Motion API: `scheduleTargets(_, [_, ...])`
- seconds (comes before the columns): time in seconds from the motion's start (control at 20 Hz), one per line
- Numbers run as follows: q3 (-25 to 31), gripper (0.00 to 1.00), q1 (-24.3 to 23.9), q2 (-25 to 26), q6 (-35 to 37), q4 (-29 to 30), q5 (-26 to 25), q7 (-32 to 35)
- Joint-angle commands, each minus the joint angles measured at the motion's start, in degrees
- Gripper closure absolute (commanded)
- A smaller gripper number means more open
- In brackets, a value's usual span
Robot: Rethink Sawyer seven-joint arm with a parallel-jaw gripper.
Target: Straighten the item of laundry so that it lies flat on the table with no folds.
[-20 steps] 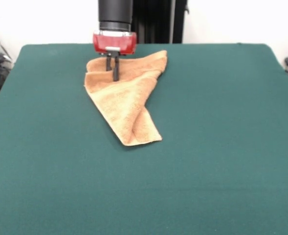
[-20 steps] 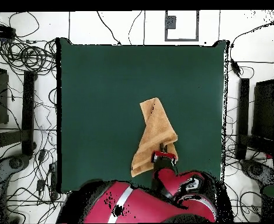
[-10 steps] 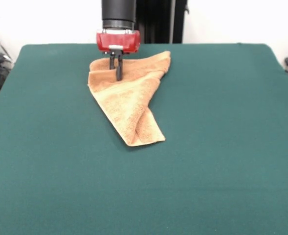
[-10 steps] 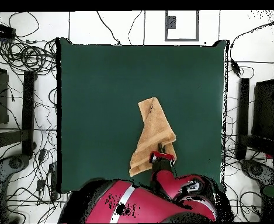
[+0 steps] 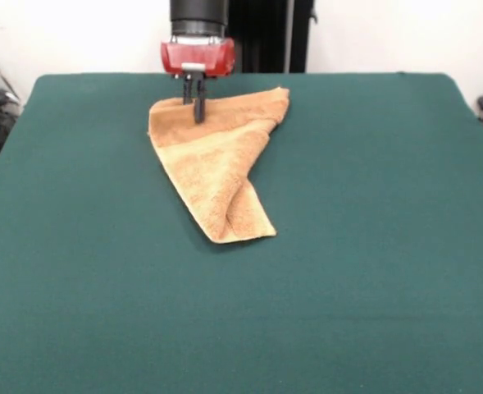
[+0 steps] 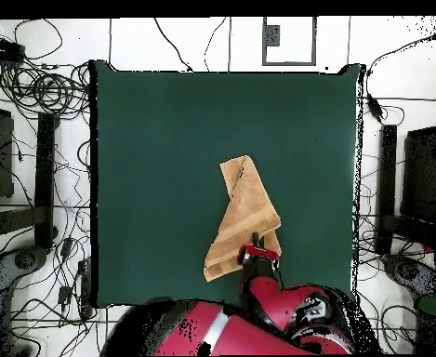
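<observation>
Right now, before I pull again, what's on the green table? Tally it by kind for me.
Orange-tan towels: 1, the towel, folded over itself, not flat.
Grippers: 1, the red gripper, jaws close together on the towel's edge nearest the robot.
Other loose items on the table: 0.
Total: 2.

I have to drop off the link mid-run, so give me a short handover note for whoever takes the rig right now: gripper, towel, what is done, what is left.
Gripper: fingers close together, pinched on the towel at its edge nearest the robot, low over the table.
Towel: on the robot's half of the table, folded into a rough triangle, one flap doubled over the rest, tapering to a point toward the table's middle.
Done: the edge is grasped.
Left: open the fold, probably by dragging or lifting that edge, then spread the towel flat with no folds and let go.
</observation>
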Motion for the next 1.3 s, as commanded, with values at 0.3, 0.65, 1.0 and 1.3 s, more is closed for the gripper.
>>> scheduleTargets(0.3, [22.3, 1.0, -11.12, -24.16, 28.74, 15.13, -6.79, 5.79])
scheduleTargets(0.65, [20.76, 1.0, -11.02, -24.22, 26.69, 16.11, -5.27, 4.03])
scheduleTargets(1.0, [14.47, 1.0, -6.06, -25.03, 25.63, 16.46, -1.84, 4.59])
scheduleTargets(1.3, [12.85, 1.0, -4.84, -25.85, 26.03, 17.11, -1.06, 5.12])
